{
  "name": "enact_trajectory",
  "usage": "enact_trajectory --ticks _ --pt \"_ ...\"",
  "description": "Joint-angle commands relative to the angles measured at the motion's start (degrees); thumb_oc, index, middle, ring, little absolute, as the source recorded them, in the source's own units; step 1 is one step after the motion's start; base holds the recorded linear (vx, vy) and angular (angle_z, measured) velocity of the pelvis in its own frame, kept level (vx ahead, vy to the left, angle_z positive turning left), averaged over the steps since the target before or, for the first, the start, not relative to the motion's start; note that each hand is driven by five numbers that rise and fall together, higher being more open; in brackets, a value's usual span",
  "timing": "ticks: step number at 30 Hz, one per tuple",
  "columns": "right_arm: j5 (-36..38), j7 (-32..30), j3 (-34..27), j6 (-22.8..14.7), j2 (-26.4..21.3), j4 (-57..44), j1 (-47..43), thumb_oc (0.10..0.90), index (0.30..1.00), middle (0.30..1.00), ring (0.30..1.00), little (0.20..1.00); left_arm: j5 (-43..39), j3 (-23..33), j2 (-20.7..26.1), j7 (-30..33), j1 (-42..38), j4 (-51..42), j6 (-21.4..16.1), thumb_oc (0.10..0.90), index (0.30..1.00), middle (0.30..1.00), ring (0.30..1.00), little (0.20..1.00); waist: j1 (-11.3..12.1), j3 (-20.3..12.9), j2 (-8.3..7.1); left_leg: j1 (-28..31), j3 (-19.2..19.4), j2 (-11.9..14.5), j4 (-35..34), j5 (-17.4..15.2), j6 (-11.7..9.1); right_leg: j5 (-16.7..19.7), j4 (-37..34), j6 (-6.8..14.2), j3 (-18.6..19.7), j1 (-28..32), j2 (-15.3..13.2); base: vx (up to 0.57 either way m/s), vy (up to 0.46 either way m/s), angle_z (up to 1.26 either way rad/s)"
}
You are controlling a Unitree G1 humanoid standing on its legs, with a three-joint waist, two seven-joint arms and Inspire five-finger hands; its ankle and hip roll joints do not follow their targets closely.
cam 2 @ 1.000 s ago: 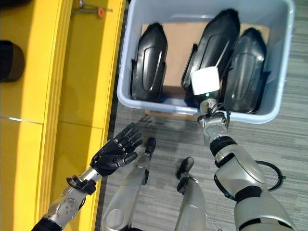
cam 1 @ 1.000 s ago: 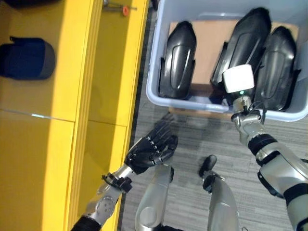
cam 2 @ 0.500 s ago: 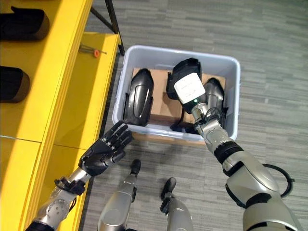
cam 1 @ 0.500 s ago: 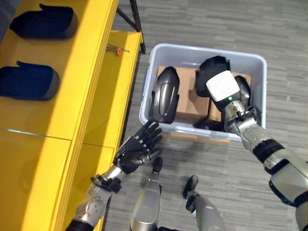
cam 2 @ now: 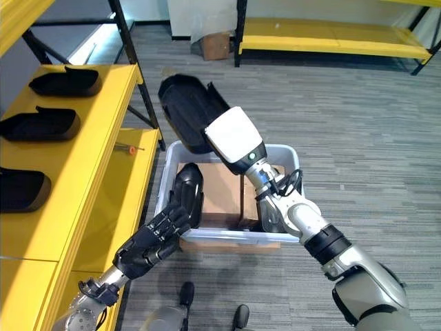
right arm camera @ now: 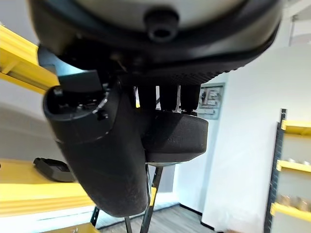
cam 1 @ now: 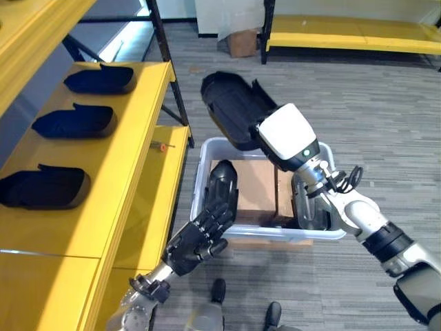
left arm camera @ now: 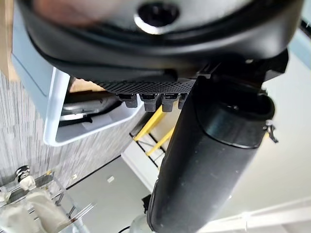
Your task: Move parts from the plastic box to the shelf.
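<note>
I see my right hand point(right arm camera: 121, 160) gripping a black part point(cam 1: 231, 110) high above the box point(cam 1: 313, 234), and my left hand point(cam 1: 196, 241) is open at seven o'clock.

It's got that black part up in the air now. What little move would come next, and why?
Probably a swing of the right hand toward the yellow shelf on the robot's left. The hand holds a black part lifted clear above the plastic box, and three similar parts already lie in a row on the shelf. The left hand is open by the box.
</note>
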Motion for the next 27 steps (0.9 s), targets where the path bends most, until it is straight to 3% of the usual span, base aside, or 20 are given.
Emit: enact_trajectory --ticks 1,3,6,9,10,11,12,14,17,19,20,21,24,27 --pt "4.49 -4.85 -5.5 1.02 -0.43 -2.63 -0.86 0.4 0.3 0.3 0.3 0.3 -0.64 -4.36 0.25 -3.31 -0.91 -1.45 -5.06 0.9 1.0 1.0 1.0 1.0 -0.36 -9.38 -0.53 1.55 -2.59 2.92 -0.41 -2.97 -1.33 -0.61 2.03 5.28 1.22 0.4 -5.35 0.0 0.019 0.1" --pt "6.8 -5.63 -6.82 1.84 0.21 -4.33 2.88 0.4 0.3 0.3 0.3 0.3 0.09 -5.15 0.14 -3.78 -1.63 -1.04 -4.37 0.9 1.0 1.0 1.0 1.0 -1.47 -10.15 -0.4 1.18 -5.12 1.94 -0.41 -3.02 -0.4 -2.01 4.48 4.46 4.82 -0.19 -4.13 -0.02 -0.001 0.17" --pt "12.93 -6.73 -9.85 4.34 -0.1 -7.09 10.04 0.4 0.3 0.3 0.3 0.3 0.46 -7.72 -0.35 -4.02 -3.15 -1.55 -0.99 0.9 1.0 1.0 1.0 1.0 -4.68 -11.22 -0.2 0.93 -13.04 0.06 -0.41 -2.93 0.65 -6.6 9.87 1.43 15.35 -1.71 2.71 0.04 -0.08 1.39" --pt "17.89 -9.48 -11.67 1.25 0.07 -9.06 14.76 0.4 0.3 0.3 0.3 0.3 -0.4 -7.84 -0.71 -0.11 -3.01 -4.27 -0.85 0.9 1.0 1.0 1.0 1.0 -5.2 -10.06 -0.13 -0.07 -17.34 -0.11 -0.29 -1.81 0.1 -9.2 13.14 -0.92 16.86 -3.02 6.04 -0.07 -0.195 2.13" --pt "17.92 -10.92 -12.16 -1.72 1.73 -11.53 16.42 0.4 0.3 0.3 0.3 0.3 -1.56 -6.94 -1.38 2.1 -1.31 -6.81 -2.95 0.9 1.0 1.0 1.0 1.0 -5.04 -7.38 0.47 -2.57 -18.98 0.89 0.01 0.19 -1.14 -10.67 15.18 -2.94 16.53 -4.58 8.32 -0.22 -0.245 1.12" --pt "17.56 -11.26 -12.48 -2.68 2.74 -12.45 17.07 0.4 0.3 0.3 0.3 0.3 -1.17 -6.69 -1.71 2.21 -0.12 -7.73 -3.7 0.9 1.0 1.0 1.0 1.0 -5.14 -6.4 0.72 -3.81 -17.3 2.02 -0.01 1.27 -1.94 -10.78 15.12 -3.22 15.68 -4.44 8.6 -0.3 -0.212 0.54" --pt "17.38 -11.54 -14.53 -2.73 2.84 -14.64 19.71 0.4 0.3 0.3 0.3 0.3 -0.14 -6.71 -1.91 1.15 1.0 -8.46 -3.72 0.9 1.0 1.0 1.0 1.0 -6.36 -5.77 0.85 -5.85 -11.05 4.34 0.31 2.61 -3.08 -10.36 14.1 -3.13 13.62 -3.9 8.42 -0.19 -0.068 0.73" --pt "17.86 -12.43 -16.38 -3.77 1.98 -15.31 22.05 0.4 0.3 0.3 0.3 0.3 -0.11 -6.93 -1.95 -0.53 1.54 -8.32 -4.32 0.9 1.0 1.0 1.0 1.0 -7.32 -5.58 0.57 -6.32 -6.55 5.32 1.22 2.44 -3.3 -10.28 13.1 -2.92 11.96 -3.16 7.41 -0.15 0.024 1.32" --pt "18.7 -13.72 -17.35 -5.85 0.49 -15.71 23.3 0.4 0.3 0.3 0.3 0.3 -0.51 -7.7 -1.61 -0.06 1.12 -9.36 -6.08 0.9 1.0 1.0 1.0 1.0 -8.5 -5.9 0.07 -6.33 -2.93 5.69 5.19 -0.25 -2.67 -9.67 12.54 -2.77 10.21 -4.03 5.24 -0.18 0.191 1.3" --pt "19.82 -13.08 -17.11 -5.0 0.16 -15.55 22.47 0.4 0.3 0.3 0.3 0.3 1.0 -8.35 -1.4 2.2 -0.07 -9.99 -9.59 0.9 1.0 1.0 1.0 1.0 -9.42 -6.2 -0.32 -4.98 -0.02 6.16 8.73 -2.66 -2.27 -9.13 12.67 -2.76 8.88 -4.82 3.17 -0.2 0.311 0.89" --pt "21.4 -13.37 -17.26 -6.31 -0.2 -14.89 22.01 0.4 0.3 0.3 0.3 0.3 -0.57 -8.45 -1.08 4.6 -1.0 -11.0 -11.04 0.9 1.0 1.0 1.0 1.0 -9.99 -6.56 -0.55 -3.38 1.23 6.79 11.47 -3.46 -1.98 -8.62 13.15 -2.64 8.13 -5.58 1.79 -0.25 0.552 1.28" --pt "22.23 -13.78 -17.8 -8.62 -0.3 -15.02 21.91 0.4 0.3 0.3 0.3 0.3 -1.94 -7.38 -0.94 6.24 -1.61 -11.21 -11.7 0.9 1.0 1.0 1.0 1.0 -10.43 -7.23 -0.04 -0.32 1.02 6.25 10.87 -4.98 -1.67 -7.84 13.43 -1.73 8.02 -6.71 0.38 -0.24 0.596 1.28" --pt "21.53 -14.51 -18.66 -9.44 0.89 -17.0 22.68 0.4 0.3 0.3 0.3 0.3 -1.41 -6.96 0.56 6.4 -1.02 -11.18 -12.79 0.9 1.0 1.0 1.0 1.0 -9.92 -6.95 1.22 1.66 1.16 4.86 6.45 -6.58 -1.09 -7.57 13.91 -0.49 6.4 -7.08 -1.3 -0.18 0.464 0.49" --pt "21.13 -12.76 -19.31 -11.16 1.75 -18.56 23.56 0.4 0.3 0.3 0.3 0.3 -1.25 -5.87 2.87 6.24 1.75 -12.42 -15.57 0.9 1.0 1.0 1.0 1.0 -7.37 -7.55 1.73 3.18 1.18 2.49 0.78 -5.85 -0.1 -4.59 10.03 2.67 2.3 -4.97 -5.1 -0.2 0.597 0.37"
